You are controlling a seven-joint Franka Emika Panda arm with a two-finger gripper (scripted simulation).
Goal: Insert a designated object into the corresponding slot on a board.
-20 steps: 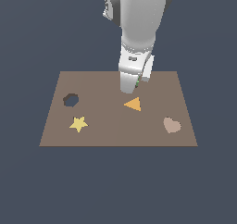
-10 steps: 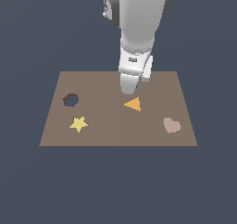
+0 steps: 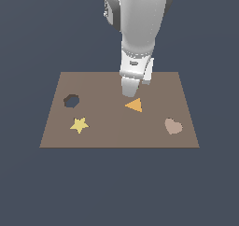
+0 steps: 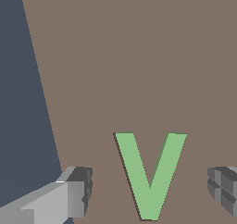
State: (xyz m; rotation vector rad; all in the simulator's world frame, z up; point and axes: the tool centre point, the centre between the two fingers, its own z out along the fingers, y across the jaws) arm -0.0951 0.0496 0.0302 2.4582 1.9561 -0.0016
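The green V-shaped piece [image 4: 149,177] lies flat on the brown board [image 4: 139,56], with a thin dark line along one edge. My gripper [image 4: 150,188] is open. One finger [image 4: 78,193] stands on each side of the piece, apart from it. In the exterior view my gripper [image 3: 130,91] points down low over the back middle of the board [image 3: 107,131] and hides the green piece. No separate V-shaped slot shows in either view. I cannot tell whether the piece sits in the slot.
On the board are an orange triangle [image 3: 135,105] just in front of my gripper, a yellow star [image 3: 79,125] and a dark octagonal hole [image 3: 71,100] at the exterior view's left, and a pinkish heart [image 3: 173,125] at its right. The board's edge [image 4: 39,79] runs close to one finger.
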